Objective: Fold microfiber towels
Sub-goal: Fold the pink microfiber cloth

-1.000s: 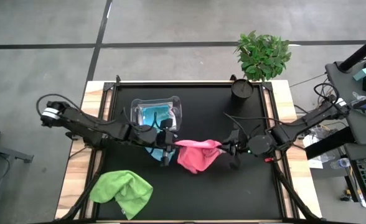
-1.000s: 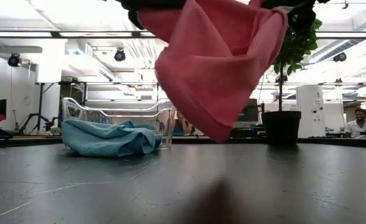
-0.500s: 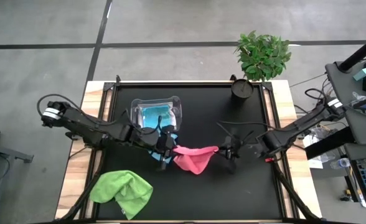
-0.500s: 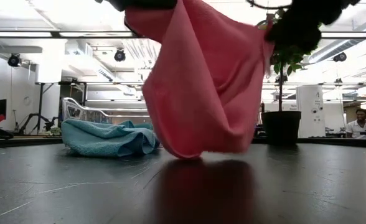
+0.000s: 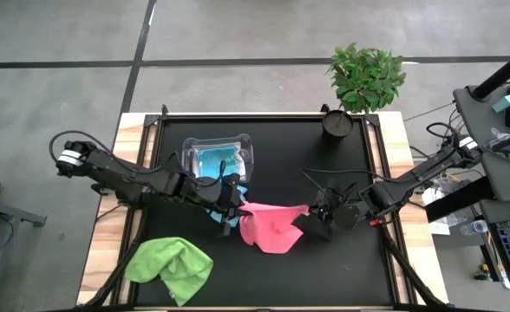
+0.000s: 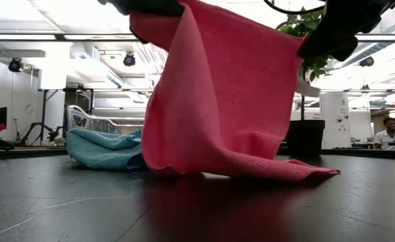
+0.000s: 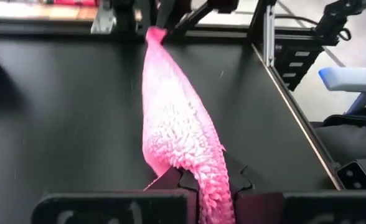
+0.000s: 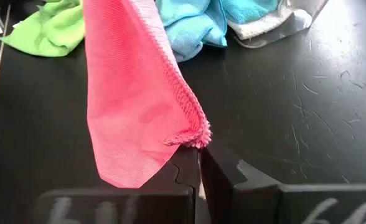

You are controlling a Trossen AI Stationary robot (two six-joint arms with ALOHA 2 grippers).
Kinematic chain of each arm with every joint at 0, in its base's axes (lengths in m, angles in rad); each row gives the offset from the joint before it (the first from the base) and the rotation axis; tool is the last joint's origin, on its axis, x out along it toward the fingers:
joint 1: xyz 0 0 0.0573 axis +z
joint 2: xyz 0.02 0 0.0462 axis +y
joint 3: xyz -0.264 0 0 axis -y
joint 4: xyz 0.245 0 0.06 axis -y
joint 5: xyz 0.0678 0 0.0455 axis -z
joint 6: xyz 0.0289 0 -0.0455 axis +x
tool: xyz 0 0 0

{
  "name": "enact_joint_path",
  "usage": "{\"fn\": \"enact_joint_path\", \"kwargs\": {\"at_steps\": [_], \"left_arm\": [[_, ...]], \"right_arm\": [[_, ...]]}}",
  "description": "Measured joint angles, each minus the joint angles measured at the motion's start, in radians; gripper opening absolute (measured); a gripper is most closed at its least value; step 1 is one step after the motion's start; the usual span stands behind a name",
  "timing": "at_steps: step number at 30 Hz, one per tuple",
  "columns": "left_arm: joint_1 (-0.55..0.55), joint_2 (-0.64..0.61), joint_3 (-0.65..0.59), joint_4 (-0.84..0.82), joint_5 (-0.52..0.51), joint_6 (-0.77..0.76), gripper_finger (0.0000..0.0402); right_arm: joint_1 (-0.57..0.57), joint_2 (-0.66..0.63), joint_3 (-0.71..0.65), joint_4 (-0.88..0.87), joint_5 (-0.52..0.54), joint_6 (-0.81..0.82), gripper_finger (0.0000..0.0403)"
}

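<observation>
Left end effector (image 5: 230,208) pinched tight on one corner of pink towel (image 5: 268,228). Right end effector (image 5: 311,220) pinched tight on other corner. Towel hangs between them, bottom part lying on black tabletop (image 5: 342,269). Green towel (image 5: 170,267) near front corner.

One pink towel (image 5: 271,230) shows, one green towel (image 5: 170,267), and one blue towel (image 5: 219,208) beside the tub (image 5: 246,156), with another blue one (image 5: 213,160) inside it. A white towel (image 8: 265,23) makes five cloths. There is one tub, one potted plant (image 5: 365,78), two arms with one pincer each, and one worktop (image 5: 342,269).
</observation>
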Motion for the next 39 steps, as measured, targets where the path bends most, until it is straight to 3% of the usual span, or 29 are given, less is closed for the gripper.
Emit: {"fn": "enact_joint_path", "kwargs": {"at_steps": [16, 29, 39], "left_arm": [[0.0, 0.003, 0.007, -0.044, 0.0, -0.057, 0.0], [0.026, 0.003, 0.119, -0.029, 0.0, -0.046, 0.0], [0.027, 0.004, 0.107, -0.051, 0.0, -0.045, 0.0]], "right_arm": [[0.013, 0.0, 0.024, -0.001, 0.035, -0.041, 0.0008], [0.07, -0.012, 0.297, -0.432, 0.145, -0.037, 0.0008], [0.133, -0.012, 0.306, -0.476, 0.191, -0.003, 0.0008]]}}
